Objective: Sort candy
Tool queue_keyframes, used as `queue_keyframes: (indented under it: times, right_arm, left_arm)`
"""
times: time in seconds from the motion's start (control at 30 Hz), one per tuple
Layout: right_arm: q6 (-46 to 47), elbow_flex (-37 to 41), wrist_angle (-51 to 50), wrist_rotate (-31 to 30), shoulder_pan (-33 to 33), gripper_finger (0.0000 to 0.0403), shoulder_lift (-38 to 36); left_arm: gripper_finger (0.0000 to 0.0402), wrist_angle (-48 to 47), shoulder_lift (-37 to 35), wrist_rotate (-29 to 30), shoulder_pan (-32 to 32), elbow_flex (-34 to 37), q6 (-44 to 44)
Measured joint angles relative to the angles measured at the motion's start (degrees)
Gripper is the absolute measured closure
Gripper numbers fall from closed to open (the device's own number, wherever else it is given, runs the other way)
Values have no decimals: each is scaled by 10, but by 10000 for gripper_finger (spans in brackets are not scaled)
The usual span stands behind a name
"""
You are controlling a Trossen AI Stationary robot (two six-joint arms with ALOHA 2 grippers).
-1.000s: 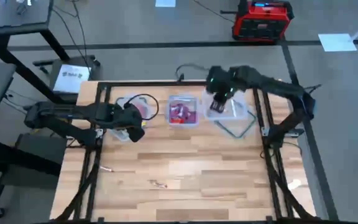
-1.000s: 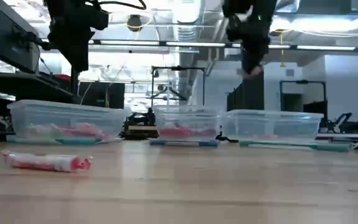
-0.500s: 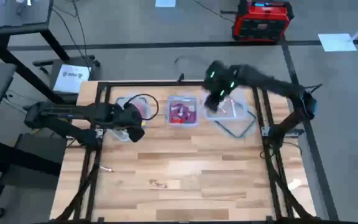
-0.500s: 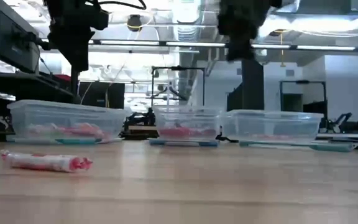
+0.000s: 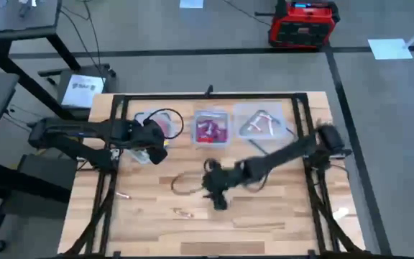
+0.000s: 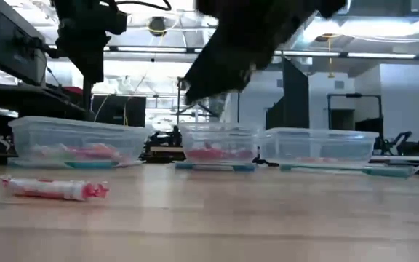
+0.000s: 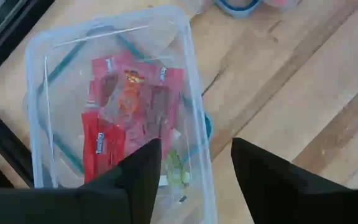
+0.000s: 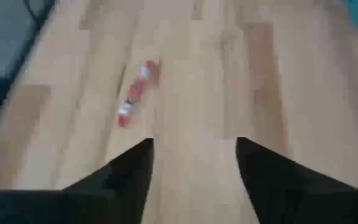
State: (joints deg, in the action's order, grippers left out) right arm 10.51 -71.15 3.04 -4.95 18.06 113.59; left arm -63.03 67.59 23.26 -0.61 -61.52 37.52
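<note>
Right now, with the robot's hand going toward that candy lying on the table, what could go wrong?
The right hand is open and empty, above the bare wood. The loose candy lies ahead and off to one side, so the hand might close beside it. The candy is thin and flat on the table, so the fingers could nudge it away instead of gripping it. The left hand waits over its tub.

Left arm: held raised above the tub at the table's back left.
Left gripper (image 7: 194, 171): held open.
Right arm: reached to mid-table.
Right gripper (image 8: 193, 163): spread apart, empty.
</note>
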Motion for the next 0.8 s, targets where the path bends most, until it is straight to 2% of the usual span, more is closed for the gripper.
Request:
queue_keyframes:
  times: [0.13,0.37,0.47,0.67,0.8]
  right_arm:
    - [29,-57,80,-3,20,169,73]
    - [17,-159,73,-21,34,184,154]
    - [29,-179,58,-45,37,190,179]
    - [38,-183,48,-47,38,204,213]
    - [53,-185,52,-52,39,239,223]
  left_arm:
    - [219,0,0,0,0,0,0]
    - [219,0,0,0,0,0,0]
    - [219,0,0,0,0,0,0]
    - [219,0,0,0,0,0,0]
    - [219,0,0,0,0,0,0]
